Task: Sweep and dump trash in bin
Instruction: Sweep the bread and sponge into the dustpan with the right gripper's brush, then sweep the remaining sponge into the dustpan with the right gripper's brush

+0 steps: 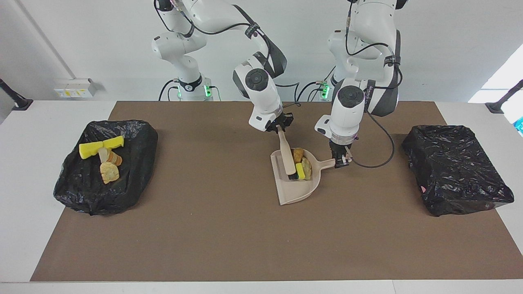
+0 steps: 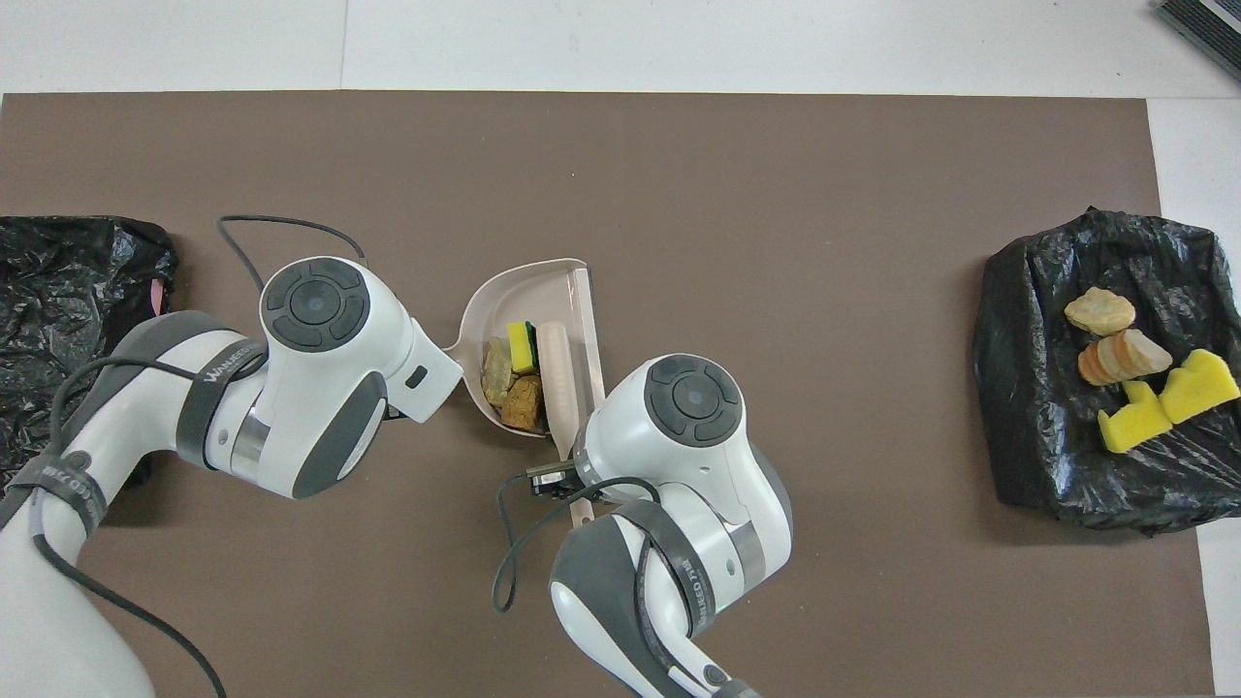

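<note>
Reading across the facing view, you first meet the black bag (image 1: 107, 165) at the right arm's end of the table; on top of it lie two bright yellow sponge pieces (image 1: 101, 147), a sliced bread-like chunk (image 1: 110, 156) and a tan chunk (image 1: 109, 172), bunched together and touching. Toward the middle, your right gripper (image 1: 279, 127) is clamped on the upper end of the beige brush (image 1: 287, 158), which slants down with its dark bristles inside the beige dustpan (image 1: 295, 192). In the pan, pressed between the brush head and the pan's closed end by the handle, you have three scraps: an orange-brown chunk (image 1: 298, 154), a yellow-green sponge (image 1: 300, 171) and a cream chunk (image 1: 307, 168). Your left gripper (image 1: 340, 161) is clenched on the dustpan's handle (image 1: 327, 164), with the pan flat on the brown mat (image 1: 229, 237). Last, at the left arm's end, a second black bag (image 1: 455, 167) sits with nothing visible on top.
</note>
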Controlling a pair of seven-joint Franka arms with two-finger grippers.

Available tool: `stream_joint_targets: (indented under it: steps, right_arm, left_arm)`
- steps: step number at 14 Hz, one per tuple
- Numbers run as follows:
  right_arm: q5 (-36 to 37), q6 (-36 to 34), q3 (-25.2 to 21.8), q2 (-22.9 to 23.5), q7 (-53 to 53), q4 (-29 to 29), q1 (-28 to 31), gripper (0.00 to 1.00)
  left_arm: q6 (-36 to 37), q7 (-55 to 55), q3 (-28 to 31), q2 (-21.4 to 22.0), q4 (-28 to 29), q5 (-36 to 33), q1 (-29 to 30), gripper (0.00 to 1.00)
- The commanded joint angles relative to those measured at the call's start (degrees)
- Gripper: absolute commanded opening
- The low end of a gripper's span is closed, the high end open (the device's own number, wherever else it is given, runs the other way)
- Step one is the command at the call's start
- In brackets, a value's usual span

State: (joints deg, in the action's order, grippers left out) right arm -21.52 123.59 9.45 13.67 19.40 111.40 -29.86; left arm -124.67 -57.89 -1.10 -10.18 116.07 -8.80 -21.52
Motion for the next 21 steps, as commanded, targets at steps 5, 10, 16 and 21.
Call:
stream_joint_targets:
  steps: [5, 10, 16, 21]
  right_arm:
    - [7.79, -14.05, -0.22, -5.31, -0.32, -1.54, 7.18, 0.00]
    - [10.97, -23.39, -0.04, -11.74, 1.69, -1.10, 7.80, 0.00]
    - [11.15, -16.82, -0.04, -12.18, -2.42, 4.24, 10.51, 0.00]
    - [13.52, -7.67, 0.22, -10.95, -2.00, 10.85, 9.74, 0.00]
  left_arm:
    - [0.04, 1.03, -0.04, 3.85, 1.26, -1.04, 2.35, 0.00]
    - [1.88, 0.41, -0.04, 5.44, 1.00, -1.04, 3.41, 0.00]
    - [1.10, 0.41, -0.04, 7.63, 4.94, -1.04, 3.41, 0.00]
    - [0.74, 0.41, -0.04, 8.69, 7.85, -1.04, 3.23, 0.00]
